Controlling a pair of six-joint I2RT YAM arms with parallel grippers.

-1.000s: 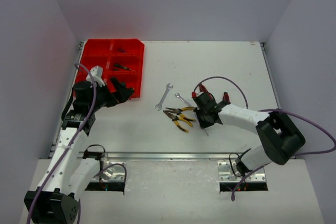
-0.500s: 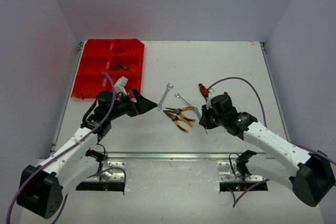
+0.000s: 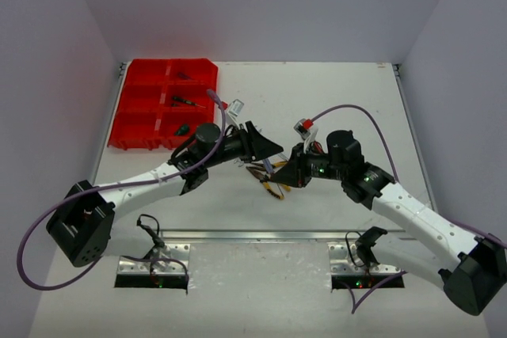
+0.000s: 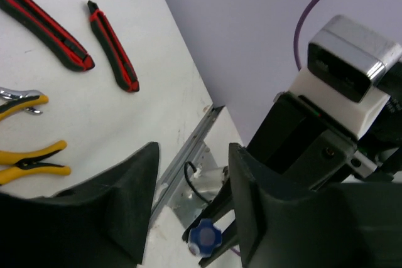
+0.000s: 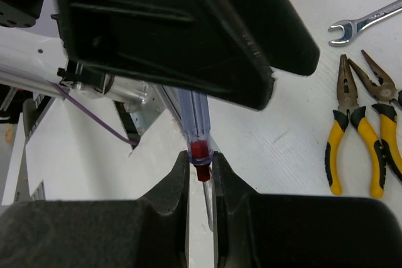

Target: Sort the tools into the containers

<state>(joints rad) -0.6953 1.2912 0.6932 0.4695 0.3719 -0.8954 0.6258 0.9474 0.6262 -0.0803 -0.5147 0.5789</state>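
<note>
Right wrist: right tool (image 5: pixel 200 158) clamped on blue-red screwdriver (image 5: pixel 193 117) at its red collar, mid-tabletop (image 3: pixel 341 93). Left tool (image 4: pixel 193 155) just beside it, jaws closing around the handle. Pliers (image 5: pixel 358 149) and wrench (image 5: pixel 367 20) lie nearby. Red tray (image 3: pixel 131 126) far left.

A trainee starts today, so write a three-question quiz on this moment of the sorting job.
1. Fill in: the right wrist view shows ___ pairs of yellow-handled pliers.
2. What does the right arm's tool grip? A: one of those pliers. B: a screwdriver. C: nothing.
3. True or false: the left arm's tool is shut.

Key: 1 two; 2 B; 3 false, it is open with the screwdriver's handle between its fingers.
</note>
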